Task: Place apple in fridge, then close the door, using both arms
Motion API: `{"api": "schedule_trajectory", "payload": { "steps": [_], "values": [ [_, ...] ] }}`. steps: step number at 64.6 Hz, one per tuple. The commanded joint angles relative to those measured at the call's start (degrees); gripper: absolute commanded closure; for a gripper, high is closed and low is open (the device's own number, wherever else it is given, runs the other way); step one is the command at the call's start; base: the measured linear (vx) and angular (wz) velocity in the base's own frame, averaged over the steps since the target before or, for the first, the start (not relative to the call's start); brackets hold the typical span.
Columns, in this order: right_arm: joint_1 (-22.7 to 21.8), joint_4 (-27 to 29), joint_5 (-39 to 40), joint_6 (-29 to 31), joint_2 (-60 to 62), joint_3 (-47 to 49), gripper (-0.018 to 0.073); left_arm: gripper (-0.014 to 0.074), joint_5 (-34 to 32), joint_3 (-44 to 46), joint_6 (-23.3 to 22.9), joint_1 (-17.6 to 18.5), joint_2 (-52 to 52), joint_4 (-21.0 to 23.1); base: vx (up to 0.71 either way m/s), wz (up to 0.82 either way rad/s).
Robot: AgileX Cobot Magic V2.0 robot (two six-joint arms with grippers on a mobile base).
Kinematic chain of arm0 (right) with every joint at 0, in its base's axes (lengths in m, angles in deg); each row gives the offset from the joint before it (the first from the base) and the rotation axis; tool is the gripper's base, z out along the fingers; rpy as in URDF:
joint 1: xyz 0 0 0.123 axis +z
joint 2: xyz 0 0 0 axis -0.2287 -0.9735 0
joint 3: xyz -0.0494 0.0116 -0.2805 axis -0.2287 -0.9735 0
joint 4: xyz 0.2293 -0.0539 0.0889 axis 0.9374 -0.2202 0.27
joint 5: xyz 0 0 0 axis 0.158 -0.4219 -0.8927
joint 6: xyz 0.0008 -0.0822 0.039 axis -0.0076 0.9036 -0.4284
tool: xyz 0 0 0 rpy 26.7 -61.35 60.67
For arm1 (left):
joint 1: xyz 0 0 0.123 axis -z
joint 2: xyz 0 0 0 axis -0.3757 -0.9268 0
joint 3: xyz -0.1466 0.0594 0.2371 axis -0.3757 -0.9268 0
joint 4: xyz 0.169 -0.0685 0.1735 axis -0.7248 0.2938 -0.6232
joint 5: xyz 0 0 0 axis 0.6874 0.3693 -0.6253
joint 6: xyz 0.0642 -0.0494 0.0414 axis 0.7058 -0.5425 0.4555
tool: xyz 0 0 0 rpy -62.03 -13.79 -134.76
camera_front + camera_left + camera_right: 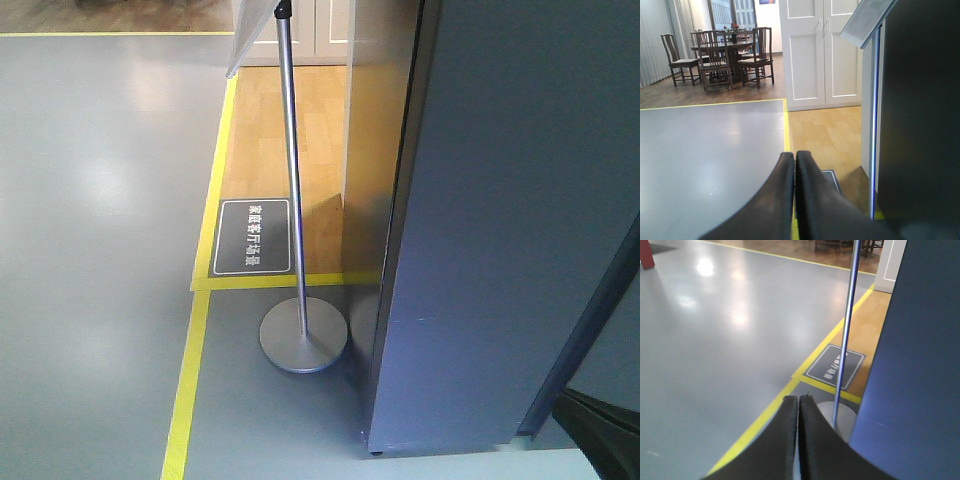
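We see the fridge [500, 230] as a tall dark grey slab filling the right side of the front view, standing on the grey floor [90, 250] just beside a metal pole stand [300, 300] with a round base. A dark floor sign [254, 237] lies behind the stand, edged by yellow tape [185, 390]. We cannot find the apple in any view. Our left gripper [794, 165] has its jaws pressed together, holding nothing, beside the fridge's dark side. Our right gripper [798, 405] is likewise clenched and empty, near the fridge. A dining table [722, 47] with chairs stands far behind
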Motion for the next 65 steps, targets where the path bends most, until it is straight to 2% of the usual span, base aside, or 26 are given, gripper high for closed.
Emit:
{"api": "schedule_trajectory", "payload": {
  "steps": [1, 9, 21, 33, 40, 47, 54, 65],
  "values": [
    [0.8, -4.8, 1.8, -3.3, 0.9, 1.6, 0.0563, 0.0603, -4.4, -1.6, -0.1, 0.3, 0.9, 0.4, 0.00, 0.00],
    [2.5, -14.7, 2.6, -16.3, 3.6, 1.6, 0.0563, 0.0603, -4.4, -1.6, -0.1, 0.3, 0.9, 0.4, 0.00, 0.00],
    [3.9, -32.4, 9.1, -42.0, 6.7, -1.2, 0.0563, 0.0603, -4.4, -1.6, -0.1, 0.3, 0.9, 0.4, 0.00, 0.00],
    [4.1, -47.8, 17.6, -59.0, 11.8, -7.6, 0.0563, 0.0603, -4.4, -1.6, -0.1, 0.3, 0.9, 0.4, 0.00, 0.00],
    [3.9, -55.1, 22.7, -63.5, 15.8, -10.6, 0.0563, 0.0603, -4.4, -1.6, -0.1, 0.3, 0.9, 0.4, 0.00, 0.00],
    [2.3, -59.5, 29.3, -63.9, 19.8, -13.7, 0.0563, 0.0603, -4.4, -1.6, -0.1, 0.3, 0.9, 0.4, 0.00, 0.00],
    [1.1, -60.6, 37.2, -63.5, 20.7, -16.6, 0.0563, 0.0603, -4.4, -1.6, -0.1, 0.3, 0.9, 0.4, 0.00, 0.00],
    [1.1, -60.6, 38.6, -62.5, 20.7, -16.5, 0.0563, 0.0603, -4.4, -1.6, -0.1, 0.3, 0.9, 0.4, 0.00, 0.00]
  ]
}}
